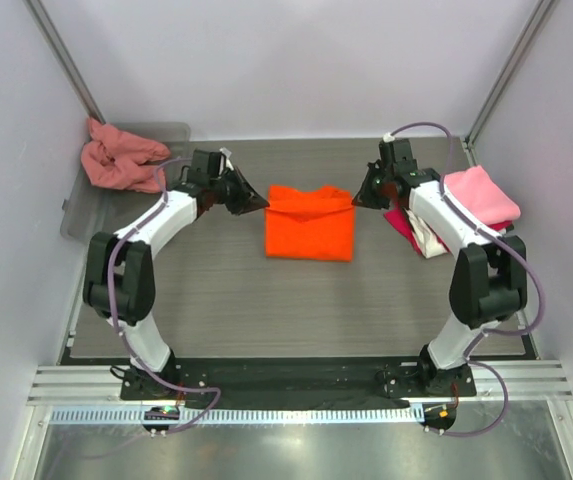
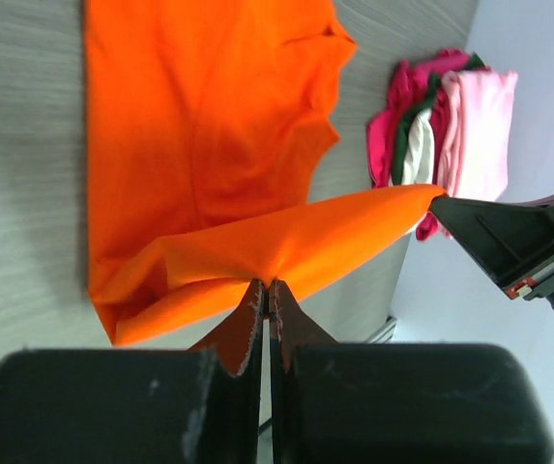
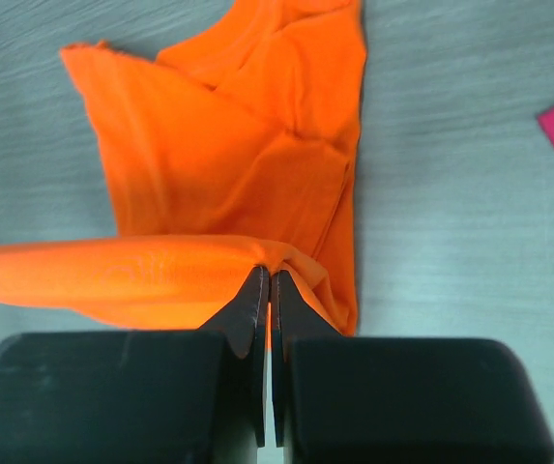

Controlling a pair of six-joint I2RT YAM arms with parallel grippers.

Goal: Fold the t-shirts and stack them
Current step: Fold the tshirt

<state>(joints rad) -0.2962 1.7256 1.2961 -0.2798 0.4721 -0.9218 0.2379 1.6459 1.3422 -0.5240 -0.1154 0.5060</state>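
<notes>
The bright orange t-shirt [image 1: 309, 225] lies partly folded in the middle of the table. My left gripper [image 1: 264, 204] is shut on its far left corner and my right gripper [image 1: 356, 200] on its far right corner. That edge is lifted and stretched taut between them. In the left wrist view the jaws [image 2: 268, 282] pinch orange cloth [image 2: 199, 126]; the right wrist view shows its gripper [image 3: 270, 271] pinching the orange shirt [image 3: 238, 164] the same way. A light pink shirt [image 1: 481, 195] tops a stack at the right, with crimson red cloth [image 1: 398, 220] under it. A salmon-pink shirt [image 1: 116, 160] lies crumpled at the far left.
The salmon-pink shirt rests in a clear grey tray [image 1: 171, 135] in the far left corner. The stack at the right [image 2: 441, 116] also holds white and dark green cloth. White walls and metal posts enclose the table on three sides.
</notes>
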